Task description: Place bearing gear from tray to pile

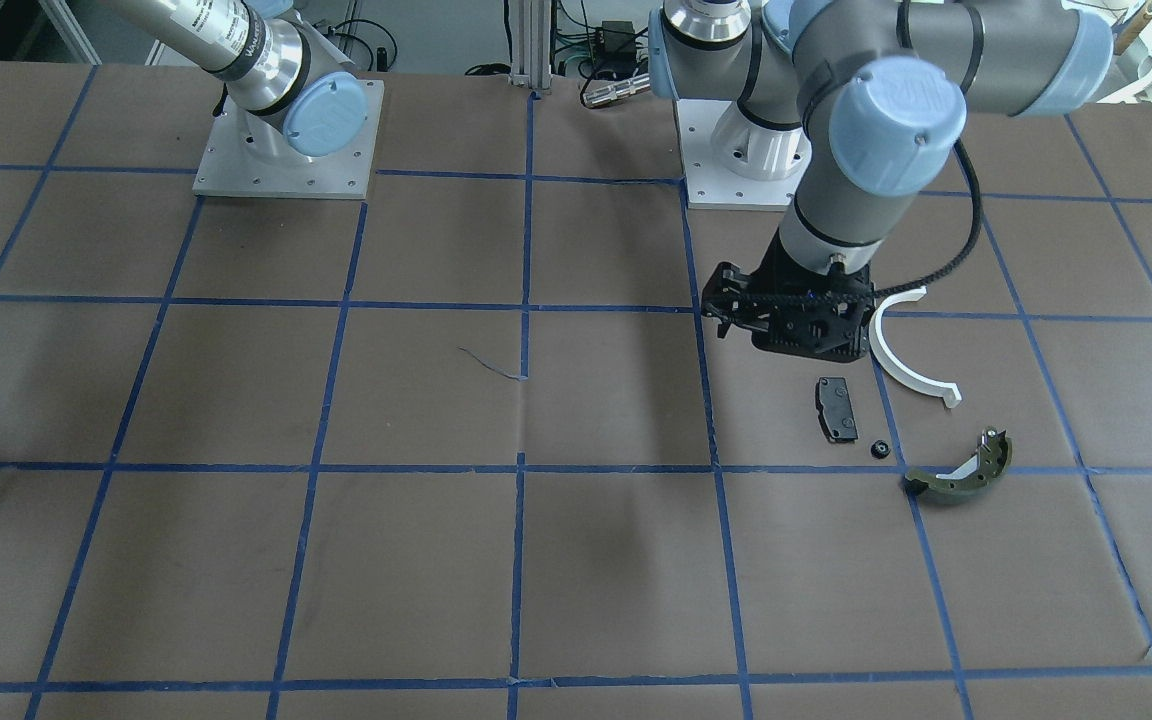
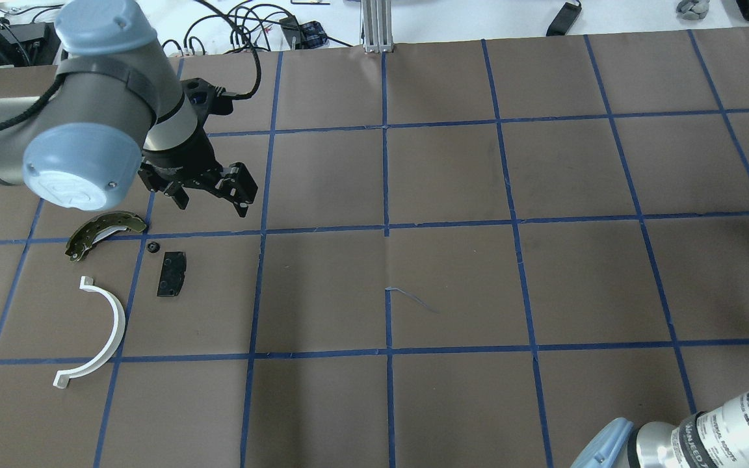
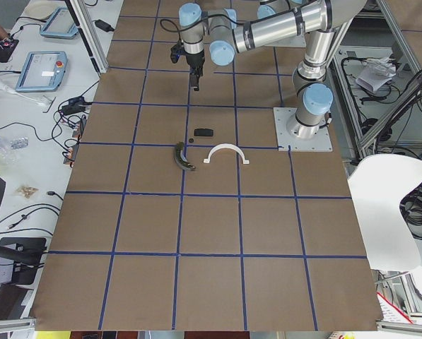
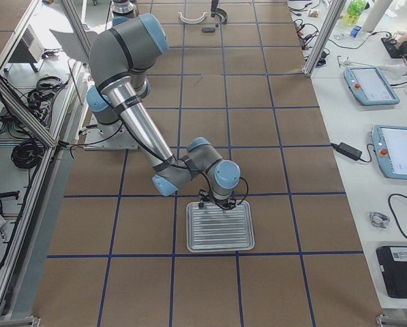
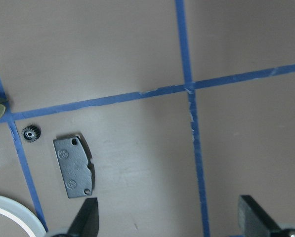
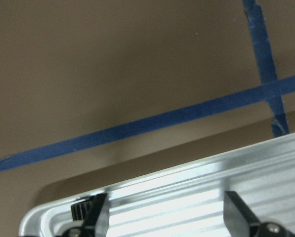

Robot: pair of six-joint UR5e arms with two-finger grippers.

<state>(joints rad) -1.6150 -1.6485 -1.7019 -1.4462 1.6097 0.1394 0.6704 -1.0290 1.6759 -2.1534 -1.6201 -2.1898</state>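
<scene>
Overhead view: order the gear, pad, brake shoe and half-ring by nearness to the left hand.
1. Gear and pad, just below the left hand: too close to call.
2. Brake shoe, to its left.
3. Half-ring, lower left, farthest.

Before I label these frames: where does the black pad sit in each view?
Front-facing: black pad, right of centre.
Overhead: pad, left side.
Exterior left: pad, upper centre.
Exterior right: pad, top edge, tiny.
Left wrist: pad, lower left.
Right wrist: not in it.
Landmark: white half-ring beside it.
</scene>
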